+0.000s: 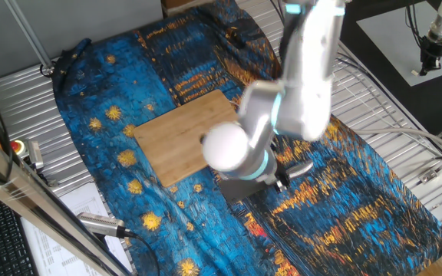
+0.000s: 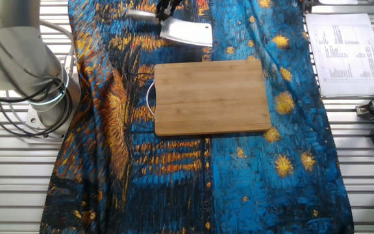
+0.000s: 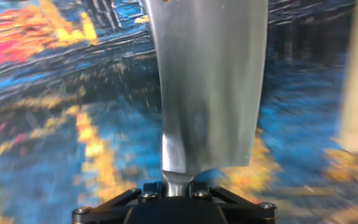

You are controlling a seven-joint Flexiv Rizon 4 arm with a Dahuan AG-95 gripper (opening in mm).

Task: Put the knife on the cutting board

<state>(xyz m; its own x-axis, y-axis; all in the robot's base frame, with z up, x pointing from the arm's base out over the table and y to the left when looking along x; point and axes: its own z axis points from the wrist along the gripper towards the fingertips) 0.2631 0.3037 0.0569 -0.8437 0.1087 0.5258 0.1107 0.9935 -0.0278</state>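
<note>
Gripper [image 2: 164, 11] is clamped on the knife [image 2: 187, 32] where handle meets blade; in the hand view the blade [image 3: 210, 81] runs straight up the centre of the frame from the gripper body at bottom centre, image motion-blurred. In the other fixed view the knife sits top centre, blade flat-ish and pointing right, silver handle [image 2: 138, 13] sticking out left of the dark fingers; it's just above the cutting board's top edge, not on it. Can't tell if the blade is touching the cloth or held off it. Cutting board [image 2: 211, 96] lies flat in the middle of that frame on the blue-and-orange starry cloth [image 2: 278, 169], nothing on it. In one fixed view the blurred white arm [image 1: 301, 84] covers the lower right of the board [image 1: 179, 138]; the knife shows only as a grey patch [image 1: 240, 188] below the arm's wrist, handle [image 1: 301, 169] poking right. Papers [image 2: 343, 52] at the right edge of the other fixed view, off the cloth.
</note>
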